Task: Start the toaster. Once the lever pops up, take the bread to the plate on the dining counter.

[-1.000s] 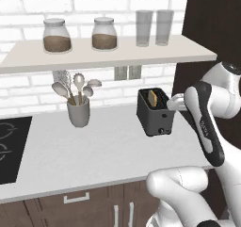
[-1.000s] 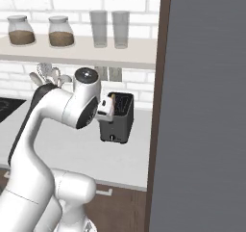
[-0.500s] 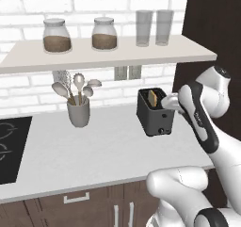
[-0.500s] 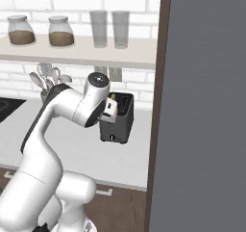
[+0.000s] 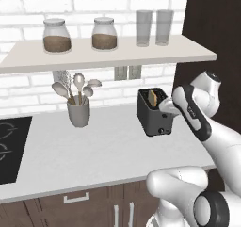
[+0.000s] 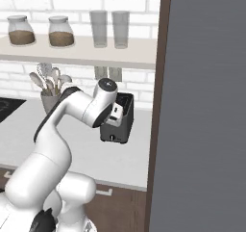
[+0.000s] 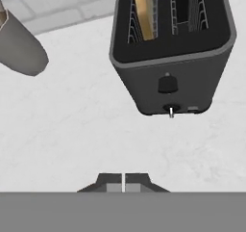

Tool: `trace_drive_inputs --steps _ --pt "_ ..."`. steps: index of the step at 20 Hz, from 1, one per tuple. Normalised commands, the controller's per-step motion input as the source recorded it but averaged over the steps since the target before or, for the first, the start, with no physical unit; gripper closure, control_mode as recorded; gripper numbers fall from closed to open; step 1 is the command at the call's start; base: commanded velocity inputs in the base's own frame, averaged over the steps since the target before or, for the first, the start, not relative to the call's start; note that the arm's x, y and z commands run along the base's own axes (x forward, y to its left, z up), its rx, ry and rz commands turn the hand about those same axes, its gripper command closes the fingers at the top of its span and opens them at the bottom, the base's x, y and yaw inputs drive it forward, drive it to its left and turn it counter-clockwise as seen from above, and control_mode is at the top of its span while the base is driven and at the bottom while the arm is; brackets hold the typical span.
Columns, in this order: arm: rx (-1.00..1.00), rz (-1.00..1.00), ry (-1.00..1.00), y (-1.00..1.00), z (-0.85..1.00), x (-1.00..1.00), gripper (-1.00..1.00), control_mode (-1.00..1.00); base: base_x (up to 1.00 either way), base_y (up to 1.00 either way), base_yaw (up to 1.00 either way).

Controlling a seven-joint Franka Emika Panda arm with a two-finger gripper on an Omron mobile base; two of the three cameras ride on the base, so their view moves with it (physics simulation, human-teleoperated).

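The pincer (image 7: 124, 182) is clenched, its two dark finger tips pressed together with nothing between them, and it hangs over bare grey worktop (image 7: 86, 135). Just ahead of it stands the toaster (image 7: 170, 58), apart from the tips, its front face turned toward them; a little lever stub sits on that face, with a small round knob lower down. Beyond the knob, in the toaster's top, the bread (image 7: 143, 9) stands on edge in the slot on the left, sunk partly into it; the other slot holds nothing.

From the left base view the arm's hand (image 5: 170, 106) is close against the toaster's (image 5: 153, 113) right side, and the bread (image 5: 153, 97) shows as a tan sliver above the slots. Farther off to the pincer's left stands a grey utensil cup (image 5: 78, 114) with spoons. Past that, a black hob (image 5: 12, 148) is set into the worktop. Above, against the brick wall, a shelf (image 5: 103, 52) bears two jars (image 5: 57, 35) and two glasses (image 5: 144, 28).
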Motion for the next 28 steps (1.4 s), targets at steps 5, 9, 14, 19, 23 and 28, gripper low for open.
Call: trace_drive_inputs --steps 5,9,14,19,23,28 --pt "0.0 0.0 0.0 -0.07 -0.15 0.31 1.0 -1.0 0.0 0.0 0.0" --pt "0.0 0.0 0.0 0.0 -0.02 0.3 1.0 -1.0 0.0 0.0 0.0" --pt "0.0 0.0 0.0 0.0 -0.23 0.28 1.0 -1.0 0.0 0.0 0.0" --pt "-0.01 0.0 0.0 0.0 -0.27 0.13 1.0 -1.0 0.0 0.0 0.0" --pt "-0.04 0.0 -0.01 0.0 -0.26 0.19 1.0 -1.0 0.0 0.0 0.0" --pt "-0.04 0.01 0.0 -0.04 -0.05 0.2 1.0 -1.0 0.0 0.0 0.0"
